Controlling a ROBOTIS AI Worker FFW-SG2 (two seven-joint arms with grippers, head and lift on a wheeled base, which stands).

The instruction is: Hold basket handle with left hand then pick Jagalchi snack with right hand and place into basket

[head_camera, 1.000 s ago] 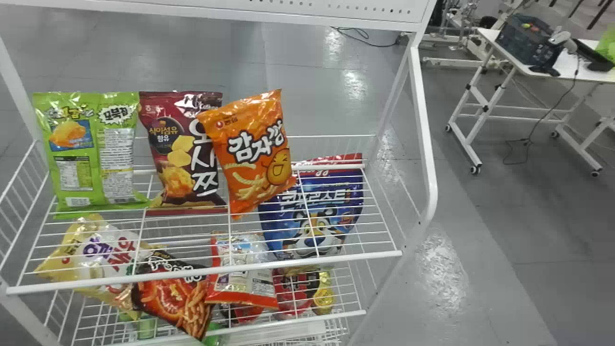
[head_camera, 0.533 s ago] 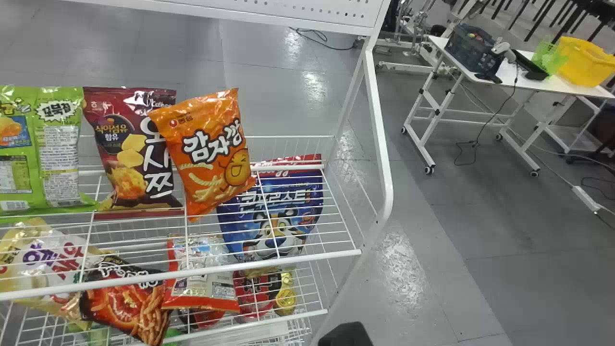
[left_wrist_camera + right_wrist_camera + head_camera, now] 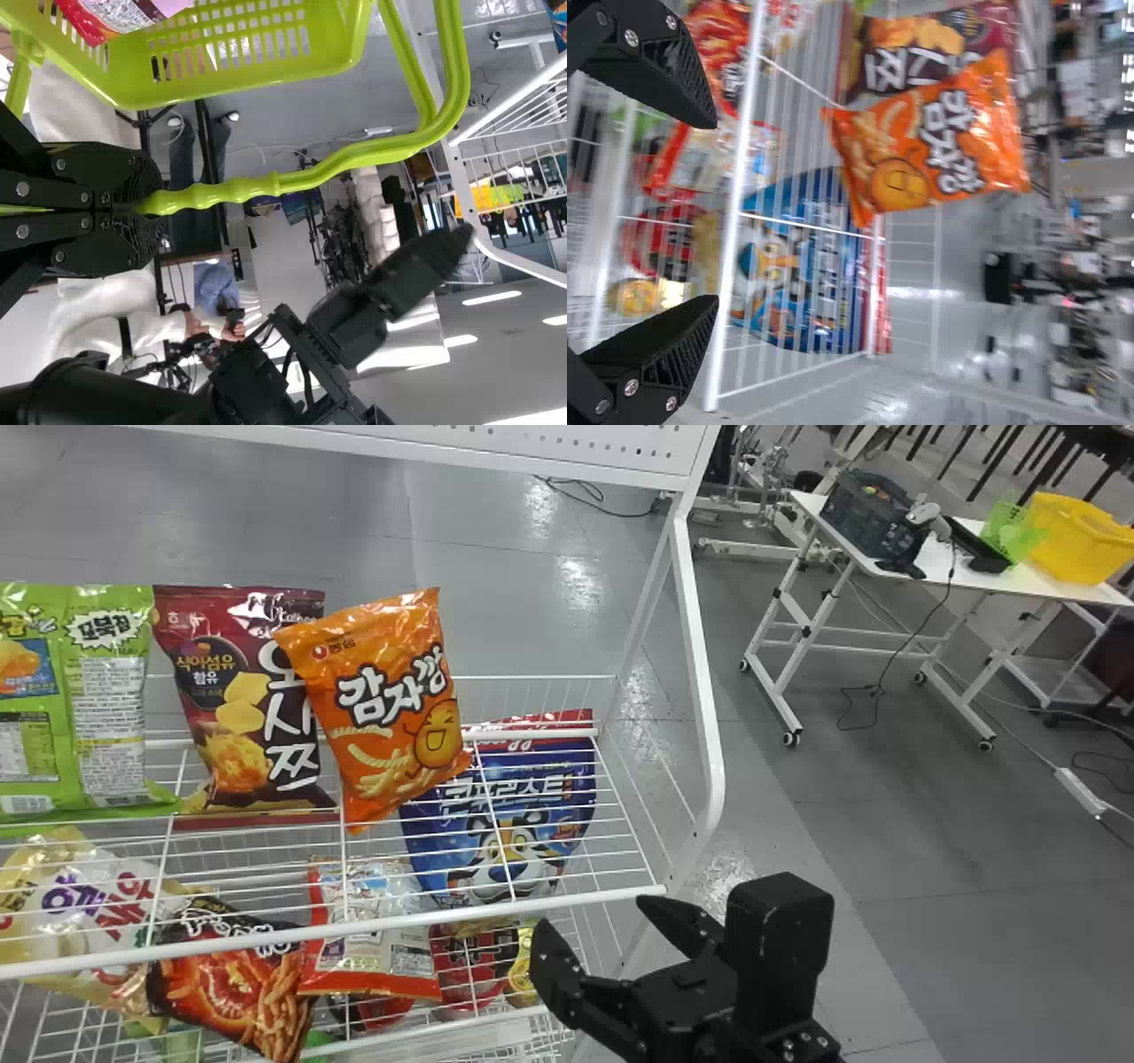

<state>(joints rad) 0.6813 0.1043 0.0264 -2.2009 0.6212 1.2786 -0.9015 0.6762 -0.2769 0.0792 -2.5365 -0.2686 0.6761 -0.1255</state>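
The black right gripper (image 3: pixel 592 914) has risen from the head view's bottom edge — jaws spread, near the white wire rack (image 3: pixel 532 904). That view has swung right, bringing in a yellow plastic basket (image 3: pixel 1076 540).

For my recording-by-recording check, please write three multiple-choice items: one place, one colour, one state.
1. Where is the orange snack bag?
A) floor
B) upper wire shelf
C) wheeled table

2. What colour is the basket handle in the left hand?
A) red
B) white
C) yellow-green

3. How is the right hand?
A) open
B) shut on a bag
C) shut, empty

Key: B, the bag stands on the shelf's wires; C, the handle shows yellow-green; A, its fingers are wide apart.
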